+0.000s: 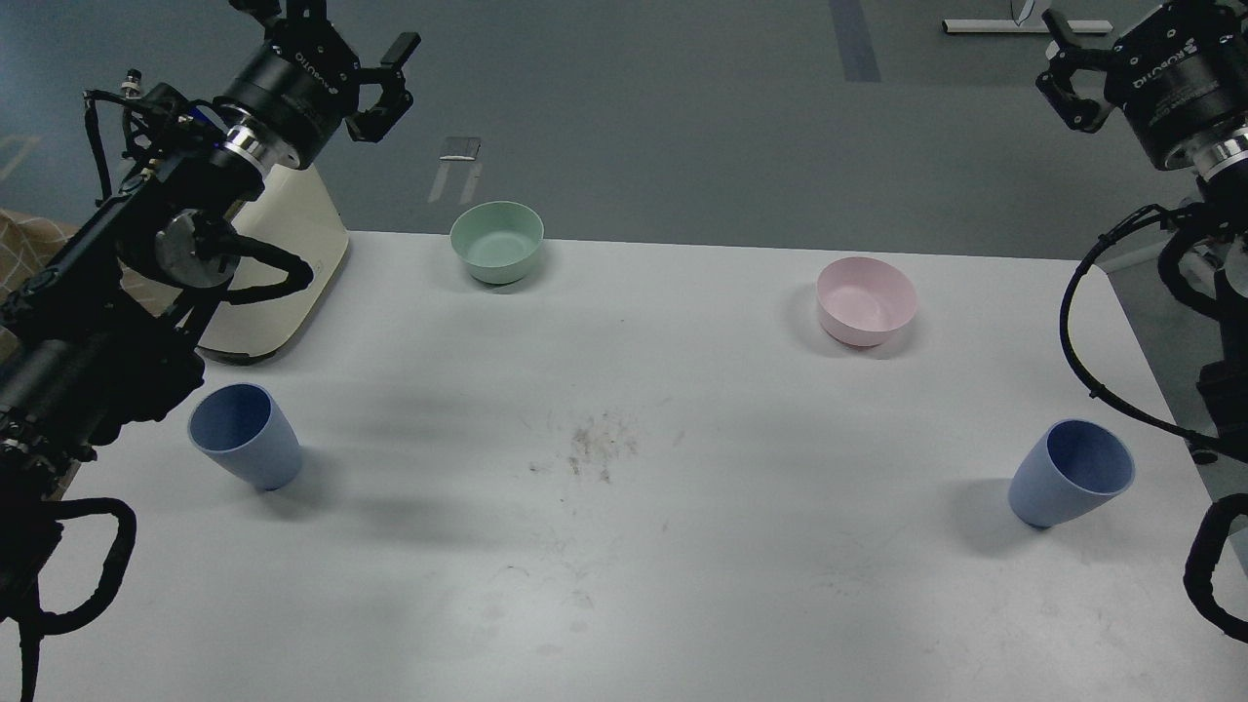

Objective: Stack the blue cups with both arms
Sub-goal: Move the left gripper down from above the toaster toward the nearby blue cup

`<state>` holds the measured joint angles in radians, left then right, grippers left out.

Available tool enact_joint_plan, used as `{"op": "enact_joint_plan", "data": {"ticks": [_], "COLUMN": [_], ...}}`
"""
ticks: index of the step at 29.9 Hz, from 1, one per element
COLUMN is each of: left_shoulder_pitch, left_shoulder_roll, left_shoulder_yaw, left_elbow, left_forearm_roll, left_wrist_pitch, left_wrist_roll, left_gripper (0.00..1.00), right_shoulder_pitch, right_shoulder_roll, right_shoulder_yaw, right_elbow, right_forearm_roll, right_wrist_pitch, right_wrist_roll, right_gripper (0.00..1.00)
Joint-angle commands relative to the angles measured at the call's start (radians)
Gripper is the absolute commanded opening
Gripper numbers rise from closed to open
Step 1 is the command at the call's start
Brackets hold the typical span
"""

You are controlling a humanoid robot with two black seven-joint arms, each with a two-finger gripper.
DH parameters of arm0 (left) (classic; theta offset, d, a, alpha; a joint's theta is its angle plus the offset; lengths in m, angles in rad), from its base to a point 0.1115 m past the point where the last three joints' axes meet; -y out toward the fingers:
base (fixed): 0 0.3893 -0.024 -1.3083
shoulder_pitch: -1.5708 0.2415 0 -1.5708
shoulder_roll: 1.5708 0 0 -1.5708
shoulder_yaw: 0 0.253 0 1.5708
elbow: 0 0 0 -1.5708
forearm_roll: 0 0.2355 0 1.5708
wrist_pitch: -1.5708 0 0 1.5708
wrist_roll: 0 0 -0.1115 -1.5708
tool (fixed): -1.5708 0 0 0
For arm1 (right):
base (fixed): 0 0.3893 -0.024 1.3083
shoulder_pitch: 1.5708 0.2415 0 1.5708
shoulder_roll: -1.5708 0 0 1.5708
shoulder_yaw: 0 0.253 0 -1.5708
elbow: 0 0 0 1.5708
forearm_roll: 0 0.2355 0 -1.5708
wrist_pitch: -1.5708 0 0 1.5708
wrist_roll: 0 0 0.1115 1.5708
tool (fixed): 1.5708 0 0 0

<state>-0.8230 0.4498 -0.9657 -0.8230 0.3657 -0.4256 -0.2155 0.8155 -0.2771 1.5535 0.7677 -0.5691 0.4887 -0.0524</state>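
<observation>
Two dusty-blue cups stand upright and far apart on the white table [682,585]. The left cup [244,434] is near the left edge and the right cup [1072,473] near the right edge. My left gripper [336,39] is raised high at the top left, far behind the left cup, with its jaws open and empty. My right gripper [1111,34] is raised at the top right, far above and behind the right cup. It looks open and empty, with one finger [1065,88] in view and the other partly cut off by the top edge.
A mint-green bowl [497,241] sits at the table's back left and a pale pink bowl [866,300] at the back right. A cream appliance [283,253] stands at the back left corner under my left arm. A dirty smudge [600,444] marks the table's middle.
</observation>
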Motion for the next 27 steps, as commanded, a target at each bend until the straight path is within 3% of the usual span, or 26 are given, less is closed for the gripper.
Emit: {"op": "enact_joint_plan", "data": {"ticks": [1, 4, 11, 15, 27], "left_shoulder_pitch": [0.002, 0.013, 0.116, 0.179, 0.265], "left_shoulder_roll": [0.029, 0.099, 0.253, 0.346, 0.581], "left_shoulder_yaw": [0.007, 0.028, 0.044, 0.041, 0.047], "left_elbow": [-0.002, -0.021, -0.189, -0.29, -0.438], "left_forearm_roll": [0.009, 0.031, 0.3, 0.471, 0.806], "left_wrist_pitch": [-0.025, -0.028, -0.021, -0.021, -0.019], "left_wrist_roll": [-0.047, -0.103, -0.111, -0.154, -0.197], "left_gripper": [0.98, 0.98, 0.97, 0.97, 0.93], "right_shoulder_pitch": [0.001, -0.004, -0.012, -0.012, -0.013], "right_shoulder_roll": [-0.002, -0.002, -0.001, 0.004, -0.001], "right_shoulder_yaw": [0.002, 0.002, 0.003, 0.003, 0.002], "right_elbow": [0.002, 0.008, 0.018, 0.025, 0.035], "right_forearm_roll": [0.0, 0.0, 0.0, 0.0, 0.0], "right_wrist_pitch": [0.0, 0.0, 0.0, 0.0, 0.0], "right_wrist_roll": [0.0, 0.0, 0.002, 0.002, 0.002], "right_gripper": [1.0, 1.0, 1.0, 1.0, 1.0]}}
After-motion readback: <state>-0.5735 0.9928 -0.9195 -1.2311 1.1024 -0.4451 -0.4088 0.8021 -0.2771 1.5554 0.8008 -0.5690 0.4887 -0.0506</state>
